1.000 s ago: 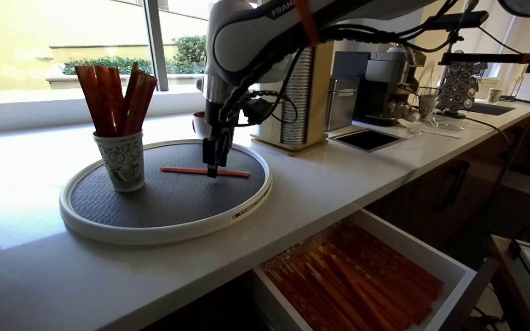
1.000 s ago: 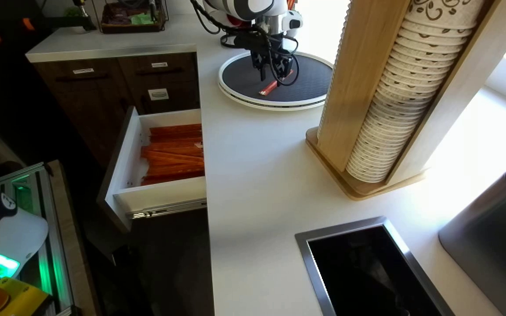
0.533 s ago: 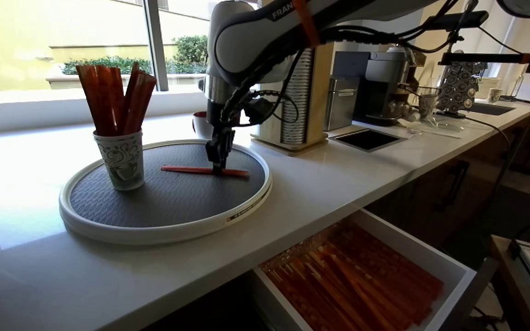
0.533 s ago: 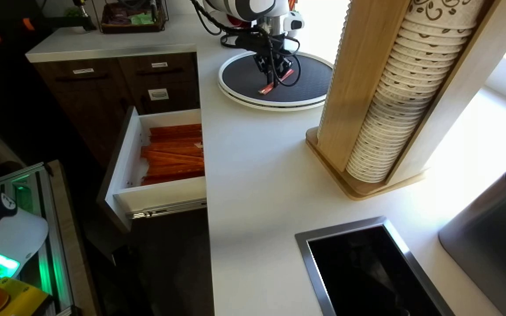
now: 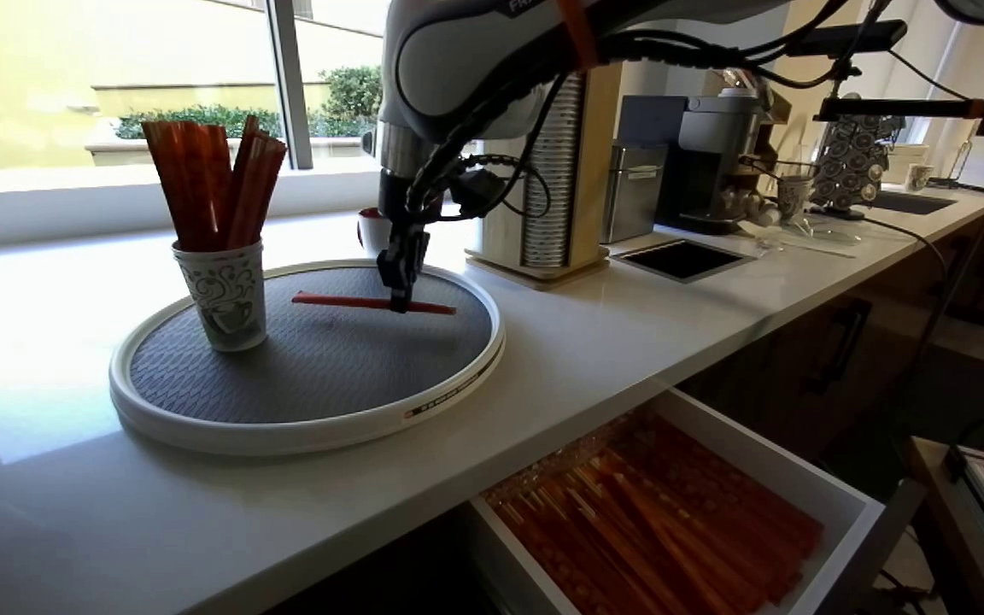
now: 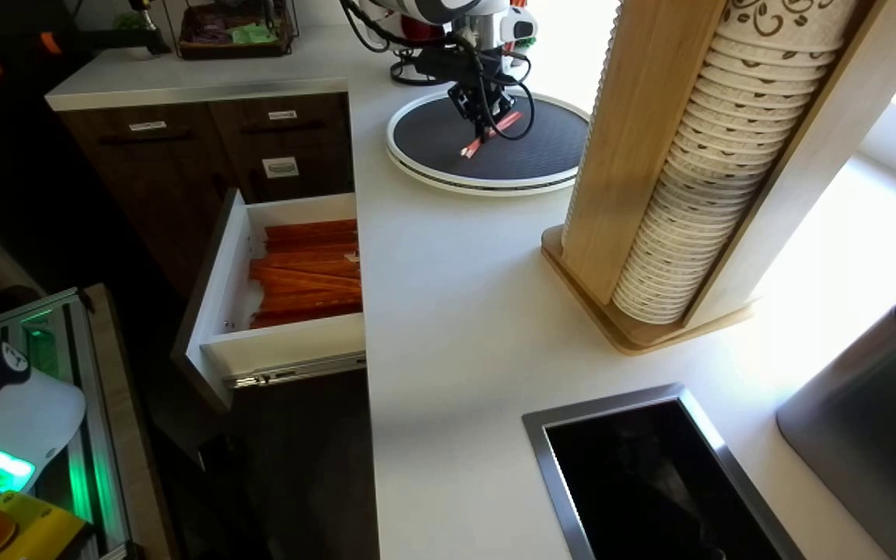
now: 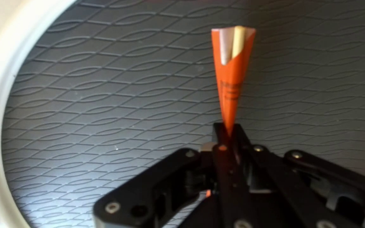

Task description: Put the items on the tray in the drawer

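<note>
Holding the red-orange item (image 7: 231, 80) is occupying your end effector (image 7: 228, 128): its jaws are standing nearly together and pinching the item from both sides. In an exterior view you are gripping it somewhat right of its middle; it is hanging nearly level, apparently just above the far right part of the tray (image 5: 287, 437). A patterned cup (image 5: 220, 303) is standing upright on the tray, to the left, well apart from the end effector. The drawer (image 5: 787, 470) is standing pulled out below the bench (image 5: 586, 342), at the near right.

Step in hand: by judgement, you are completing the pick-up and are not yet starting the transfer.

Next move: the situation is calling for a vertical raise to bring the item clear of the tray's rim, then a traverse toward the near right, past the bench edge, to a release position over the drawer. Sticks (image 5: 646, 504) are lying there in rows, so you are probably needing a wrist turn to set the item parallel with them. Both ends are projecting beyond the jaws and are likely risking contact with the drawer walls during descent.
</note>
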